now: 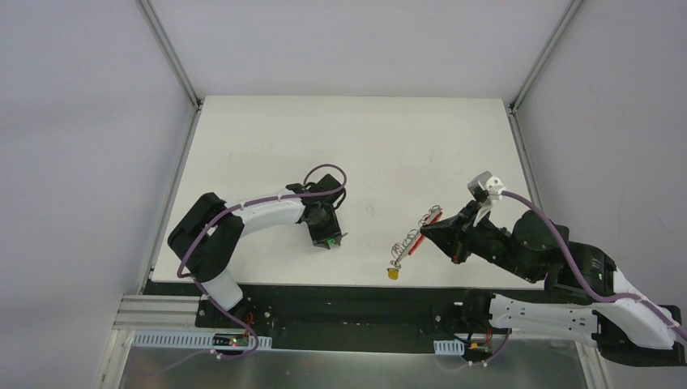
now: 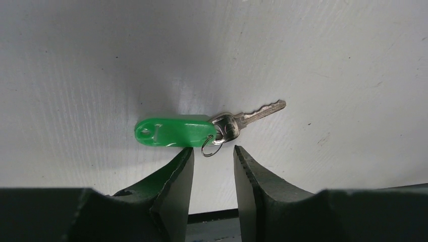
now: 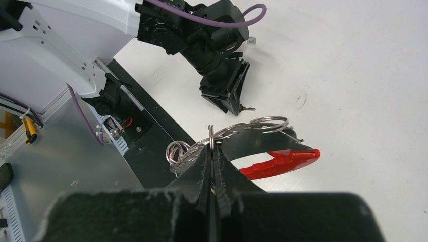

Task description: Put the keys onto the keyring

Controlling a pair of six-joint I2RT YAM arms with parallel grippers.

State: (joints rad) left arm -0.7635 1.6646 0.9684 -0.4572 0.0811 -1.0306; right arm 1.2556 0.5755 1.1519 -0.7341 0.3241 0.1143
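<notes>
The key [image 2: 257,112] is shiny metal, its green tag [image 2: 174,132] glossy plastic. The white table [image 2: 101,60] looks matt, lightly scuffed.

Robotics lab cell: white table [image 1: 348,146], plain grey panels [image 1: 73,121] on aluminium posts [image 1: 172,57], left arm [image 1: 267,212] and right arm [image 1: 551,316] bolted at its edge.

right gripper [image 3: 213,154] pinching the keyring [image 3: 280,161] tight, red section sticking out right; left gripper [image 3: 230,103] pointing down at table [image 3: 353,75] beyond
</notes>
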